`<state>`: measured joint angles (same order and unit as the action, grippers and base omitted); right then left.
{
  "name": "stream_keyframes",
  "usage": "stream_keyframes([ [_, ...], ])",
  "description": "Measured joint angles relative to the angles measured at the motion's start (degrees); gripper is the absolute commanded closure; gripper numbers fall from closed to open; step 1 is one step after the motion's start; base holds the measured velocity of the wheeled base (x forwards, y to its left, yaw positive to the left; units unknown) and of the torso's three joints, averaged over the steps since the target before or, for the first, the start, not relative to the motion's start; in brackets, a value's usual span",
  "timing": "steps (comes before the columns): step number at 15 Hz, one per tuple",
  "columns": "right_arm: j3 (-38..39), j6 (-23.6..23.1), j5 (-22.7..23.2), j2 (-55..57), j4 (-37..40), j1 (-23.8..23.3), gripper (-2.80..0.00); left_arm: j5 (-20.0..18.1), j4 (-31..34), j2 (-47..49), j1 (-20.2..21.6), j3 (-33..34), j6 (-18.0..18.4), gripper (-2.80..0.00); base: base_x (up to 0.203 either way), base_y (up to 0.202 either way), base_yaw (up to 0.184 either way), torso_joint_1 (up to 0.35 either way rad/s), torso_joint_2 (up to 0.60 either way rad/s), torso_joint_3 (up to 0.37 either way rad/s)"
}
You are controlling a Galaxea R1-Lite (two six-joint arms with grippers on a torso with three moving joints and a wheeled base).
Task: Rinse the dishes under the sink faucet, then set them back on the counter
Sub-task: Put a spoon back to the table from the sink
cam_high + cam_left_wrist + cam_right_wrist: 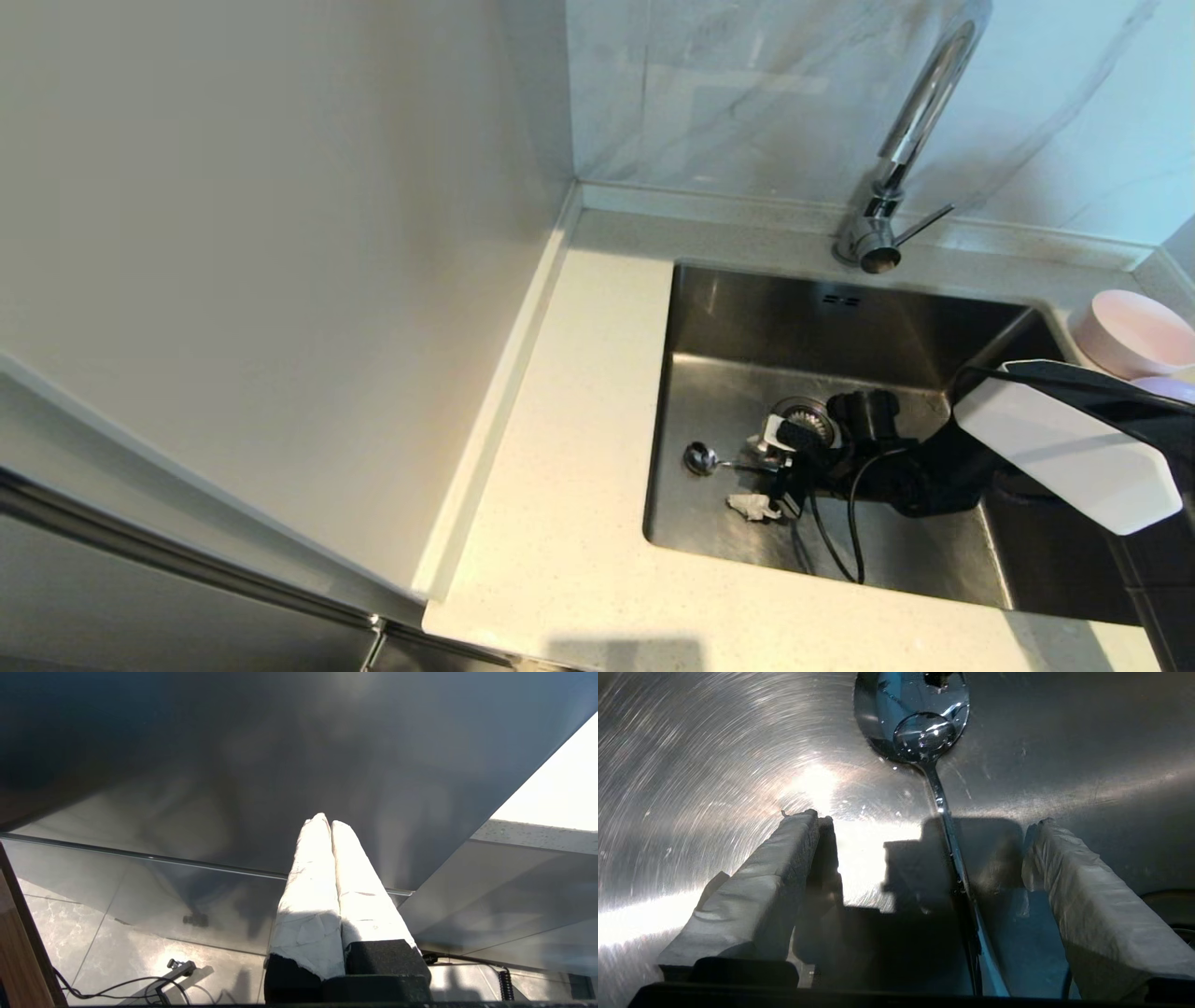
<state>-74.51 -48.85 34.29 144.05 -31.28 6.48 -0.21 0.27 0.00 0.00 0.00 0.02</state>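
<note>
Head view looks steeply down from above at the desk (560, 392) corner and sink (738, 308), faucet (896, 159) at far edge. Right wrist view sits very close over the sink floor, facing along the right tool (924, 826) at the spoon (920, 718), which the head view shares. Left wrist view faces a dark panel (233, 765) off the desk, nothing shared.

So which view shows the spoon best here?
The right wrist view: the metal spoon lies on the sink floor, water beaded in its bowl, its handle running between the open right claw fingers, untouched. The head view shows only its small bowl beside the claw. The left wrist view misses it.
</note>
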Motion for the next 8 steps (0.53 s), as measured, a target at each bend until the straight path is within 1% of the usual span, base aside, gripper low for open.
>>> stream_keyframes([
  [4,-2.08,2.65,-3.54,0.40,0.98,1.42,-2.80,-0.01,-0.02,0.00,0.00,0.00,-0.02,0.00,0.000,0.000,0.000,0.000,0.00,0.000],
  [8,-3.42,2.73,-4.23,0.85,3.56,1.73,-2.80,0.02,0.00,0.00,0.00,0.00,-0.01,0.00,0.000,0.000,0.000,0.000,0.00,0.000],
])
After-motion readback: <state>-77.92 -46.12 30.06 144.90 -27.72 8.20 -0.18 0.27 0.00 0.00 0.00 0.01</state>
